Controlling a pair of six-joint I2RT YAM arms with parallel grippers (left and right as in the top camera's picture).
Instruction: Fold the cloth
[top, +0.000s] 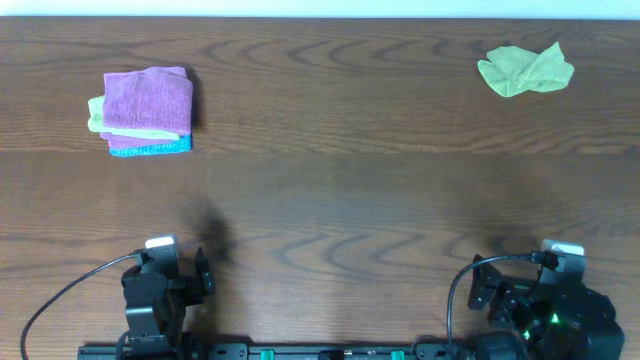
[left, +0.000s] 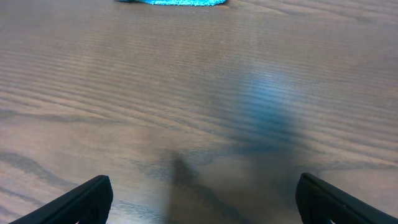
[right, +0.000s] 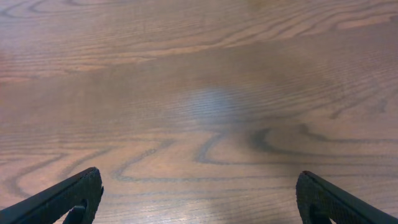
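Note:
A crumpled light green cloth (top: 525, 70) lies at the far right of the wooden table. A stack of folded cloths (top: 146, 110), purple on top with yellow and blue beneath, sits at the far left; its blue edge (left: 171, 2) shows at the top of the left wrist view. My left gripper (top: 205, 272) rests at the near left edge, open and empty, also seen in the left wrist view (left: 202, 199). My right gripper (top: 487, 285) rests at the near right edge, open and empty, also seen in the right wrist view (right: 199, 199). Both are far from the green cloth.
The brown wooden table (top: 330, 190) spans the whole view. A black rail (top: 320, 352) with cables runs along the near edge between the two arm bases.

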